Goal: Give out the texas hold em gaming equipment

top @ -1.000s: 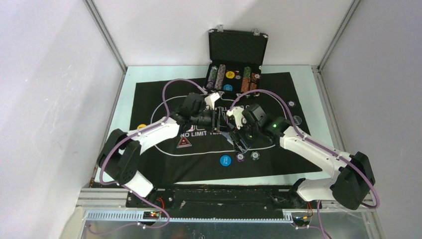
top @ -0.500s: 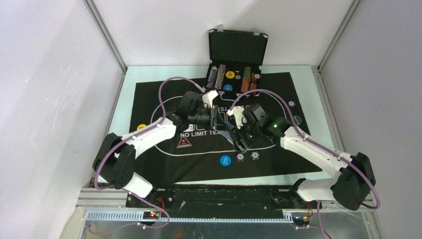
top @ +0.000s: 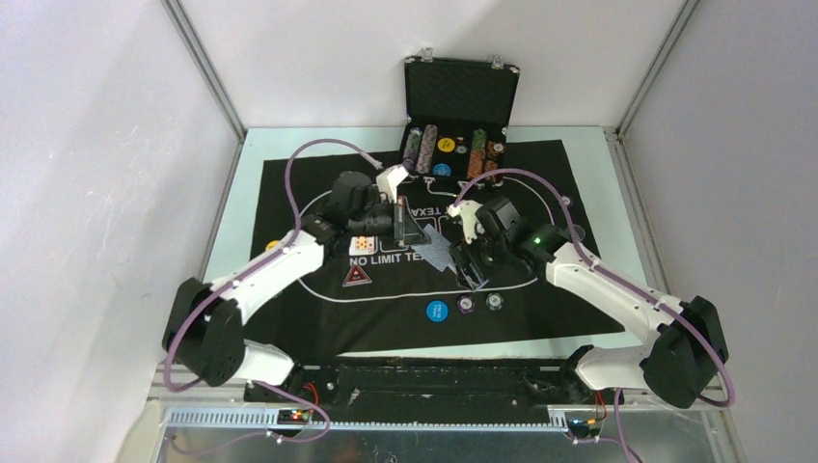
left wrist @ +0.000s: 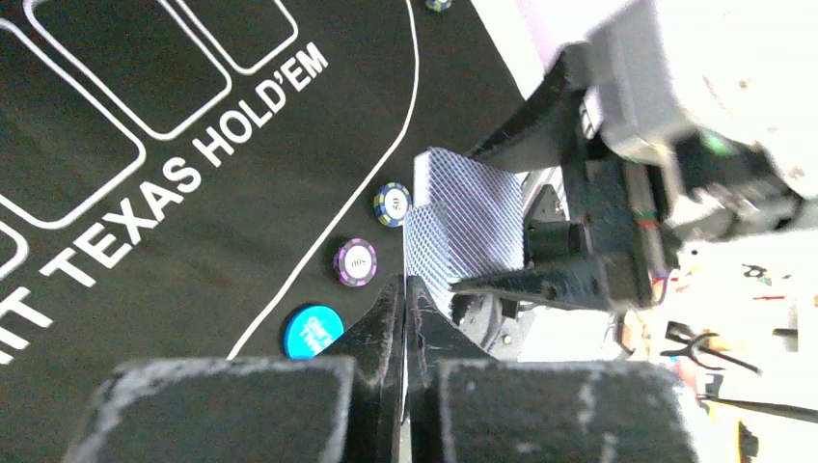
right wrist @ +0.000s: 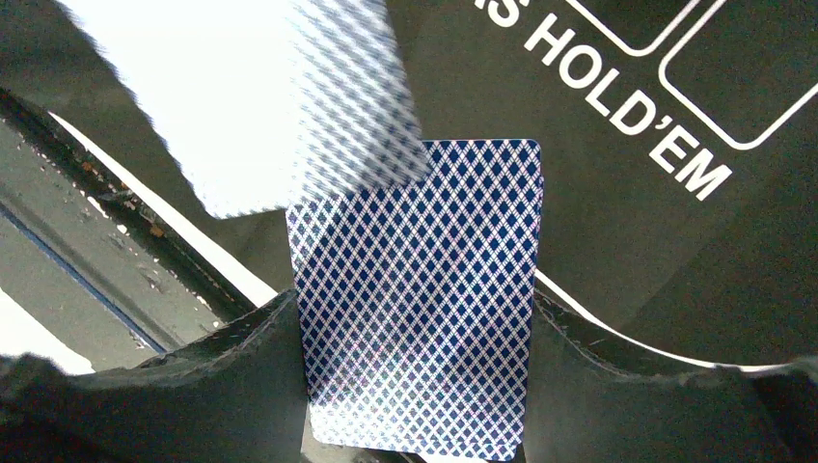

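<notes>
Card [right wrist: 318,116] now pinched in left fingers [left wrist: 386,328], drawn leftward, right fingers [right wrist: 231,376] grasping deck [right wrist: 420,299]

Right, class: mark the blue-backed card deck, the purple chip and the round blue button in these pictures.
blue-backed card deck [right wrist: 415,309]: right wrist view, middle of the top card's patterned back.
purple chip [left wrist: 355,261]: left wrist view, its pale centre.
round blue button [left wrist: 313,331]: left wrist view, middle of its face.
</notes>
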`<move>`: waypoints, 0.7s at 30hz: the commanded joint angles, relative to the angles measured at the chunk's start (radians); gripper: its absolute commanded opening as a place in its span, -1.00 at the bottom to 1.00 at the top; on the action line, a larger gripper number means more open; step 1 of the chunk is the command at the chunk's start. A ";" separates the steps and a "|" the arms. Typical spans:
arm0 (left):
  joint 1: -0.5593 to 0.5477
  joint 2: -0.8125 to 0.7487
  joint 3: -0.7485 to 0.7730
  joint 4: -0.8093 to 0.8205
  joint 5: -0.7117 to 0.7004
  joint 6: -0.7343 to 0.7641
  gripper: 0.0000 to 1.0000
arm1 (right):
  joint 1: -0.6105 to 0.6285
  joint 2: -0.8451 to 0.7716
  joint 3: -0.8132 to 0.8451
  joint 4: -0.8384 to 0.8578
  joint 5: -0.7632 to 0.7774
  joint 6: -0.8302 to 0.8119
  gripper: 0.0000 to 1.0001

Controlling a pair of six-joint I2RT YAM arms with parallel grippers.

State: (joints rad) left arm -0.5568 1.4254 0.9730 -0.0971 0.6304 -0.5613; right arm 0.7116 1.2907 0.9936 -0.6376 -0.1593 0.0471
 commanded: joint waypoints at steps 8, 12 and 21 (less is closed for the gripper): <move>0.009 -0.221 0.188 -0.106 -0.145 0.496 -1.00 | -0.073 -0.035 -0.009 0.038 0.005 0.069 -1.00; 0.010 -0.239 0.253 -0.107 -0.305 0.798 -1.00 | -0.091 -0.030 -0.009 0.042 0.010 0.085 -1.00; 0.009 -0.320 0.074 0.113 -0.363 1.403 -1.00 | -0.164 -0.059 -0.002 0.036 0.027 0.131 -1.00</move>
State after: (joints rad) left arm -0.5510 1.1446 1.1744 -0.1497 0.3168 0.4931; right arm 0.5686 1.2739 0.9771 -0.6353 -0.1528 0.1398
